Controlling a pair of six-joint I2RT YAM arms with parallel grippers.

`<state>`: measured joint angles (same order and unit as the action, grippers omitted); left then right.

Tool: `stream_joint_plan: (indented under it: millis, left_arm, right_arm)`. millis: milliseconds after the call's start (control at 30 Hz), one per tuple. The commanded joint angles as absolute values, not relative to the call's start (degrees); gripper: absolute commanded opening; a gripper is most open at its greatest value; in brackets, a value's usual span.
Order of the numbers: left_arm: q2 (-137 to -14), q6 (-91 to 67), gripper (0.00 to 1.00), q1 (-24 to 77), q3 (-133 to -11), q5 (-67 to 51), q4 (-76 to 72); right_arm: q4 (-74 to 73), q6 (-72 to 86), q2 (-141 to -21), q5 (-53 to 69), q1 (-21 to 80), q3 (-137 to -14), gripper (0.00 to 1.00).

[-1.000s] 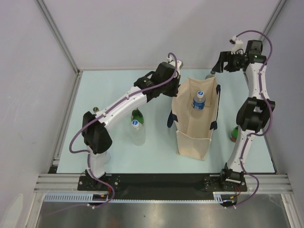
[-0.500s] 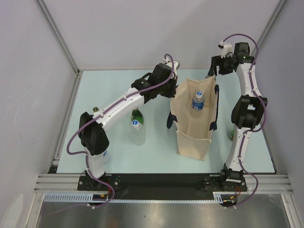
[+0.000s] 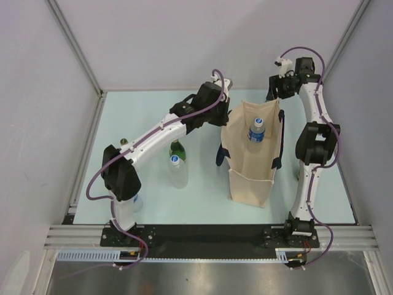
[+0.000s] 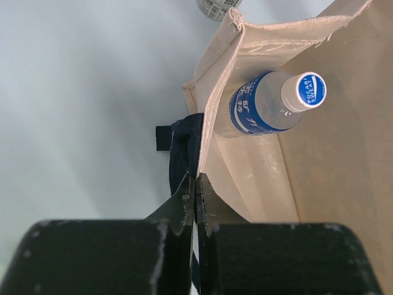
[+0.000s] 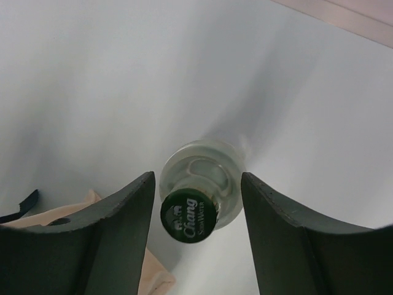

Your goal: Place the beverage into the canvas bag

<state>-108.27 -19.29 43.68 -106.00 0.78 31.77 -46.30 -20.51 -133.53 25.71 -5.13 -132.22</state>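
My left gripper (image 4: 195, 187) is pressed together on the rim of the one canvas bag (image 3: 250, 175), at its navy strap (image 4: 179, 144). The bag stands upright near the middle of the table (image 3: 153, 110). One Pocari Sweat bottle (image 4: 265, 106) stands inside the bag. My right gripper (image 5: 196, 184) is spread, one finger on each side of one Chang bottle (image 5: 189, 216) just behind the bag. Left of the bag stand more bottles, among them one green bottle (image 3: 177, 148) and two clear bottles (image 3: 177, 172).
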Motion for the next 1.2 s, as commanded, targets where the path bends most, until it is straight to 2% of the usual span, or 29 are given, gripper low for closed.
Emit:
stream_joint_plan:
  millis: [0,700,800,833,900,1067,1100,1167]
  left_arm:
    - [-103.7,-20.0,0.00,42.6,-105.9,0.6,28.9]
    - [-103.3,-21.6,0.00,42.6,-104.8,-1.1,27.3]
    - [-103.0,-21.8,0.00,42.6,-104.8,-1.1,27.1]
    - [-103.0,-21.9,0.00,42.6,-104.8,-1.1,27.0]
    - [-102.9,-22.1,0.00,42.6,-104.8,-1.1,26.7]
    - [-102.8,-22.3,0.00,42.7,-104.7,-1.5,26.4]
    - [-102.7,-22.4,0.01,42.6,-104.9,-1.6,26.3]
    - [-102.4,-22.5,0.10,42.6,-105.1,-1.7,26.1]
  right_arm:
    - [-44.2,-21.3,-134.3,24.6,-4.6,-134.7,0.61]
    - [-40.6,-21.5,-133.8,23.6,-4.0,-134.6,0.60]
    - [-40.6,-21.9,-133.9,23.8,-3.8,-134.6,0.50]
    - [-40.7,-22.1,-133.9,23.8,-3.7,-134.6,0.44]
    - [-40.7,-22.2,-133.9,24.0,-3.6,-134.6,0.40]
    - [-40.2,-22.7,-132.8,23.8,-3.6,-134.7,0.14]
    - [-40.1,-22.8,-132.3,23.8,-3.7,-134.7,0.11]
    - [-39.7,-22.7,-130.5,23.7,-4.0,-134.6,0.04]
